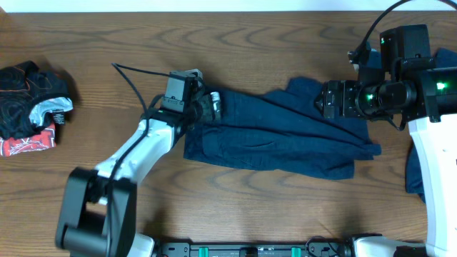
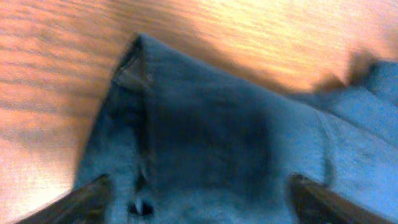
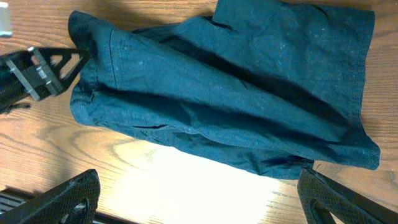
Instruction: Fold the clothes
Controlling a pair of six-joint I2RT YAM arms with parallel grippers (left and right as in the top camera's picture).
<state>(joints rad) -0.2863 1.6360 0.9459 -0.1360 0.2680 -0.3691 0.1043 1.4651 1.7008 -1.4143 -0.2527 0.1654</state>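
Robotics lab bench, not a home. A wood-grain counter [image 1: 250,207] carries two black-and-white robot arms, left [image 1: 139,153] and right [image 1: 435,164]. Black rail [image 1: 250,250] with green connectors along near edge. Loose black cable [image 1: 132,75]. Blue shorts [image 1: 278,132] and garment heap [image 1: 32,107] lie on top.

The overhead view is evenly and brightly lit and sharp except for the motion-blurred left arm. A white strip along its top edge is blown out, and only faint, soft shadows are seen beneath the shorts [image 1: 285,135] on the tabletop [image 1: 250,207]. The left wrist view is blurred all over and tinted orange. In the right wrist view, strong glare is seen on the wood at lower centre, while the cloth is rendered in focus.
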